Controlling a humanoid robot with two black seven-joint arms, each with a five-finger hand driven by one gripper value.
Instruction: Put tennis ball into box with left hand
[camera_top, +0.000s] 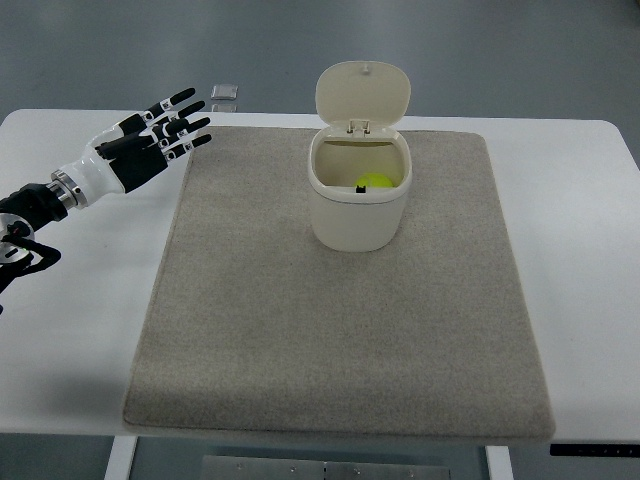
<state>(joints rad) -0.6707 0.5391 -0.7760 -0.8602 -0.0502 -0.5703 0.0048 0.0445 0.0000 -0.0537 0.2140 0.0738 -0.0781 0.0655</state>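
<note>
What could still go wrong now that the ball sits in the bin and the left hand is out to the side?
The left hand, fingers spread, hangs over the mat's far left corner; a low retreat might snag it. The bin's lid stands open, so a tip could let the tennis ball roll out.

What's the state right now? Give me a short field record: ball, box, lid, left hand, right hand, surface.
ball: yellow-green ball inside the box, near its back wall
box: cream box, upright on the mat, toward the far side
lid: lid hinged open, tilted back
left hand: left hand at far left, beyond the mat's corner, fingers spread, holding nothing
right hand: not in view
surface: grey mat on white table
task: ball already in box
</note>
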